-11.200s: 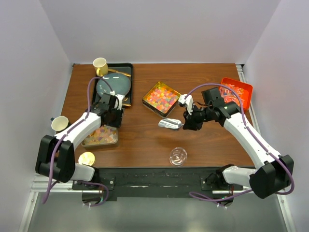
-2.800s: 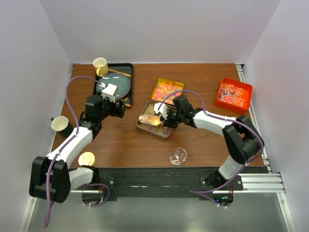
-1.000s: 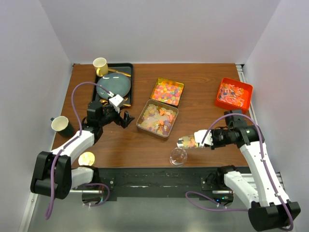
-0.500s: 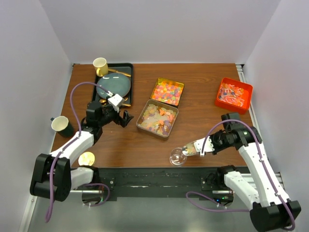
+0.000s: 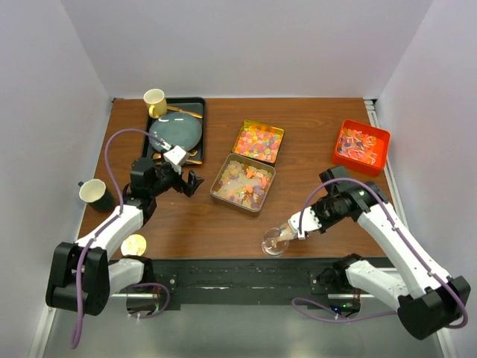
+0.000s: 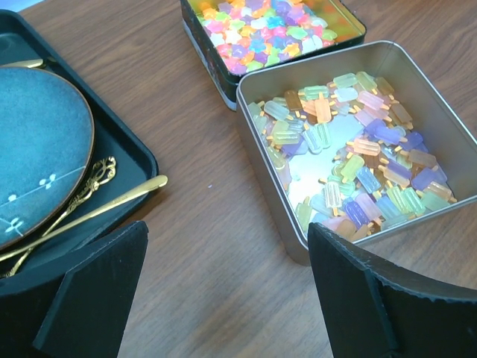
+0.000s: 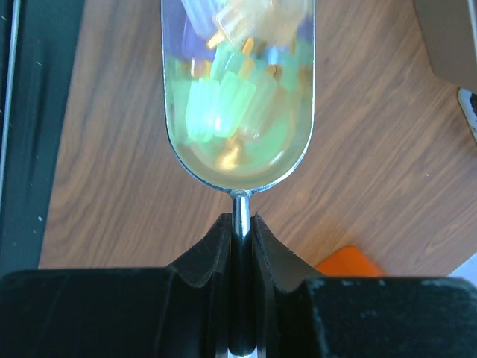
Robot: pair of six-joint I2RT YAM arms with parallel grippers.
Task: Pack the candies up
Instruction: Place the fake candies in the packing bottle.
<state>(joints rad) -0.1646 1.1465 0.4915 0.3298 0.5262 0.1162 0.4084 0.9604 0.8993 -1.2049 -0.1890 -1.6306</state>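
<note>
My right hand (image 7: pixel 238 227) is clamped on the thin stem of a shiny metal scoop (image 7: pixel 238 165), which juts straight out ahead of it. The bowl carries pastel green, orange and lilac ice-pop-shaped candies (image 7: pixel 220 104) (those at the far end are blurred). From above, the scoop tips downward. Its lip is at the mouth of a small clear glass jar (image 5: pixel 273 245), which stands on the brown wooden counter (image 5: pixel 313 134) just beyond this hand.

My left hand (image 6: pixel 227 253) holds nothing. Its black fingers (image 6: pixel 97 291) are spread wide as it hovers over the counter. Just ahead and to its right sits a square silver tin (image 6: pixel 417 239), partly filled with more pastel candies. Beyond that is a gold-rimmed tin (image 6: pixel 205 48) of bright multicolour candies (image 6: pixel 261 26). Ahead to its left lies a black tray (image 6: pixel 141 160) with a round teal plate (image 6: pixel 37 149) and gold cutlery (image 6: pixel 112 201). An orange plastic tray (image 5: pixel 385 149) of red-white candies (image 5: pixel 358 143) sits at the far right of the counter.
</note>
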